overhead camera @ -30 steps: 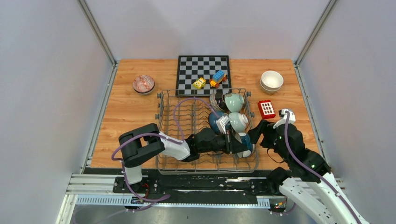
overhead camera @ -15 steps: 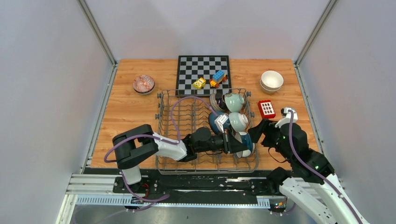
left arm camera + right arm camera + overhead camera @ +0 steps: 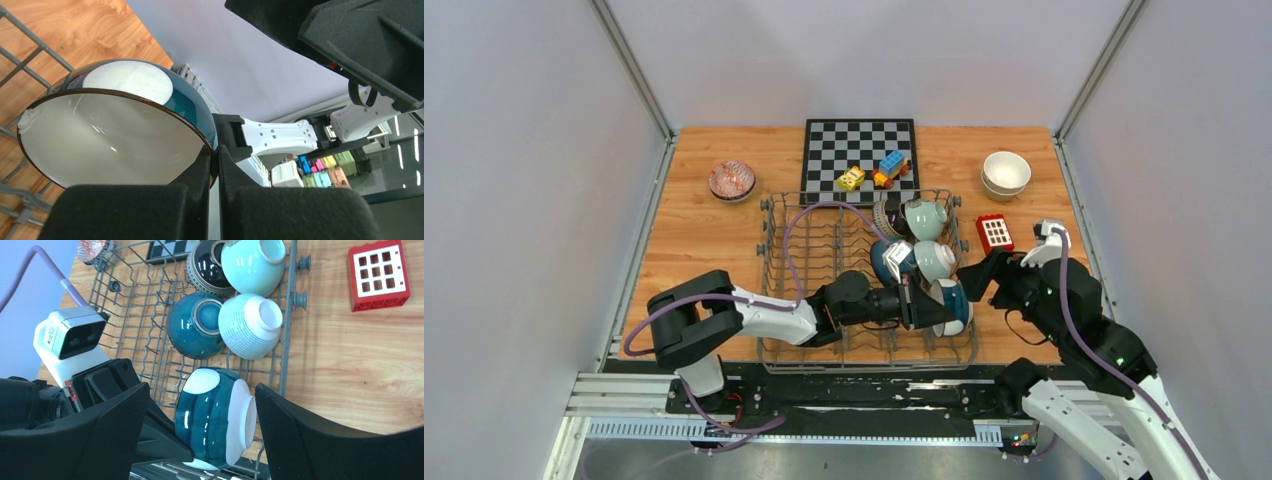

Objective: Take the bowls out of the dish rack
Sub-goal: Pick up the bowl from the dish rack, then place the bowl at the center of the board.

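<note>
Left elbow has swung leftward; I see the left gripper pinching the rim of the dark teal bowl at the near-right corner of the dish rack. Right gripper sits just right of the bowl, fingers spread wide.

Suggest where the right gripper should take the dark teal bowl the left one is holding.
Probably the white foot end of the dark teal bowl, coming from the dish rack's right side. The bowl lies on its side. The left gripper pinches its rim, so the foot end, pointing away from it, is free. The right gripper is open there.
</note>
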Controlling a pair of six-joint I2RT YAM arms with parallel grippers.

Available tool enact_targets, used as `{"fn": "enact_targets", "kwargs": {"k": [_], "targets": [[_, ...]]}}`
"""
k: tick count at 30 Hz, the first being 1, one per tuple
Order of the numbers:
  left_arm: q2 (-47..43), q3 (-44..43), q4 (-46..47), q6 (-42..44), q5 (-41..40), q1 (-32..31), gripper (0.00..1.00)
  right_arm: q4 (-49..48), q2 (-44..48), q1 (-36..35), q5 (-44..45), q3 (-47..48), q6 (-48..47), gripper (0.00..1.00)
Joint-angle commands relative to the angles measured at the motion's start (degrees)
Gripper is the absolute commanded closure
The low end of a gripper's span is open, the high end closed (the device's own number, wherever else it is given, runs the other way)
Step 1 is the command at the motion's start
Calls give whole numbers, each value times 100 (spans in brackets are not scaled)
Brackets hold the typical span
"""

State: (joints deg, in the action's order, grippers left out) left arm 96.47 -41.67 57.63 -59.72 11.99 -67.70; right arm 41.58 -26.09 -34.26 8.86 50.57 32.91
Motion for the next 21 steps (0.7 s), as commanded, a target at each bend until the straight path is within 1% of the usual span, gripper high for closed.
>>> {"fn": "enact_targets", "kwargs": {"k": [1,4,6,8,12,15,18,21], "targets": [[-483,-170,173,347,1,-63,100,28,-75,66,-210,462,-341,19],[-887,-328,-395,670,33,-59,100,41,-250,73,-348,901,-629,19],[-1298,-438,-1043,1023,20,-60,100,80,-427,65,-436,1267,-826,19],[-1828,-570,-1990,1516,-93,-59,100,104,-615,71,-501,1684,-972,19],[-3006,-947,-4047,2703,-586,-59,100,104,-1088,66,-703,2346,-1172,19],[-3770,-1393,-5588,3591,-953,-59,100,113,-1434,66,-1081,2715,-1218,19],[-4201,-1860,-7143,4378,-1175,-64,100,110,-1759,69,-1431,2938,-1255,20],[-4421,-2374,-8352,5134,-1188,-59,100,113,-2101,-20,-1693,3183,-1328,20]]}}
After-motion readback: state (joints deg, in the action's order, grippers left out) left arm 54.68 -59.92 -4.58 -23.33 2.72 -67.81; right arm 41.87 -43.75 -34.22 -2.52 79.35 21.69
